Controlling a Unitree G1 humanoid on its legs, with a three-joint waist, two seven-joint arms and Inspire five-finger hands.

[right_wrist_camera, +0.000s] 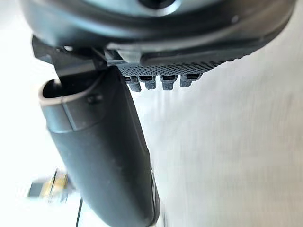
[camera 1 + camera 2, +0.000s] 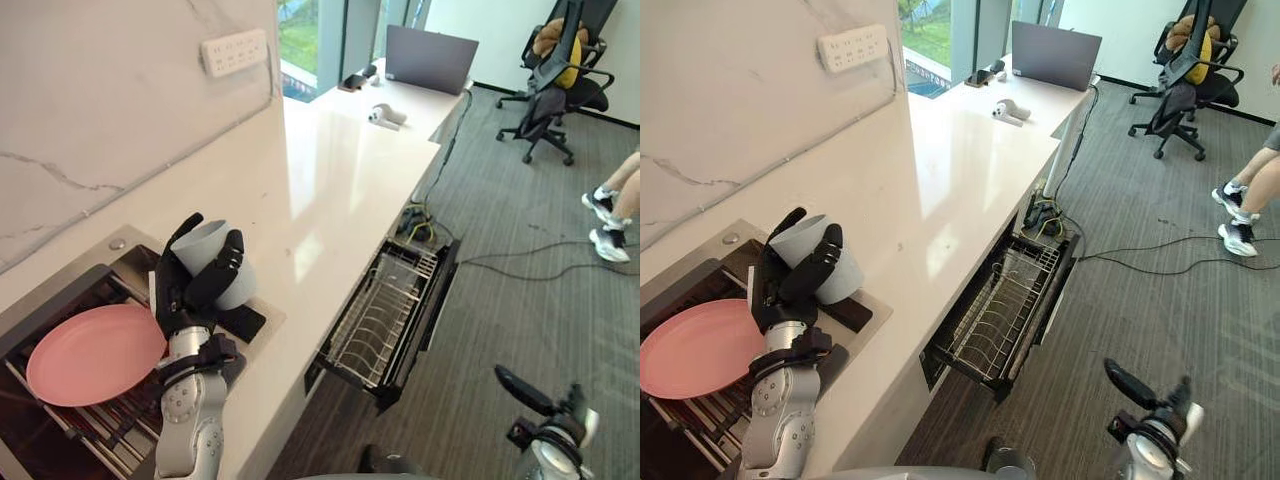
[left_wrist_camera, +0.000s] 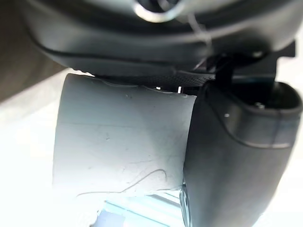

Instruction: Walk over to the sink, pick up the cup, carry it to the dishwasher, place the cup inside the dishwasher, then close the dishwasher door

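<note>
Gripping the cup [image 2: 203, 244], left hand [image 2: 203, 290] hangs over sink [image 2: 126, 257] beside pink plate [image 2: 95, 353].

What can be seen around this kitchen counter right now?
cup: one, pale grey, in left hand above sink
plate: one, pink, in sink
sink: one, steel, in counter
counter: one, white, along wall
dishwasher: one, black, open below counter
laptop: one, grey, counter's far end
socket strip: one, white, on wall
office chairs: two, black, far right
person: one, legs at right
left hand: one, dark, curled round cup
right hand: one, dark, low over floor
</note>
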